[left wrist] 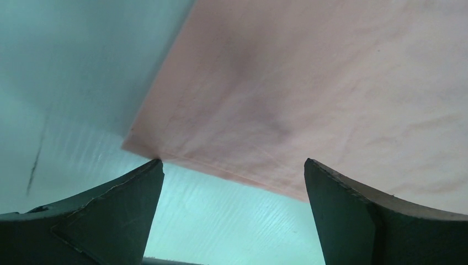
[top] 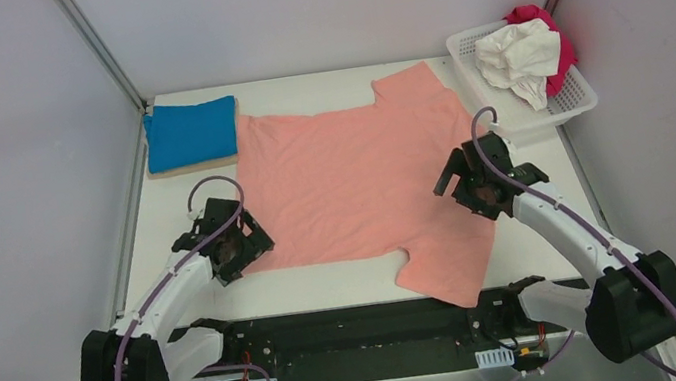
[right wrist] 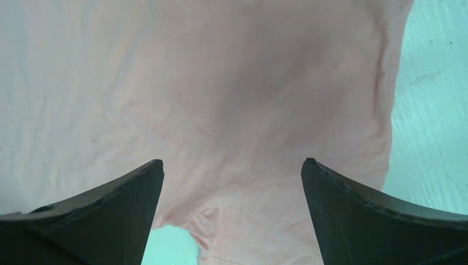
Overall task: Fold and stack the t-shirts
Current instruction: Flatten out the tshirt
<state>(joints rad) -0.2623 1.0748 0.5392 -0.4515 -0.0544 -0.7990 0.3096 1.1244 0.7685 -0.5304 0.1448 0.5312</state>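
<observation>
Left gripper (top: 240,251) hangs at the salmon-pink t-shirt's (top: 352,178) near-left corner in the top view, and the right gripper (top: 475,185) hangs over the right part of its body. A folded blue t-shirt (top: 191,134) lies just beside its far-left corner. A white t-shirt (top: 518,57) and a magenta t-shirt (top: 560,46) fill the basket (top: 583,98) far-right of it.

Left wrist: jaws wide, empty, the shirt's corner just ahead.

Right wrist: jaws wide, empty, above the shirt's armpit.
</observation>
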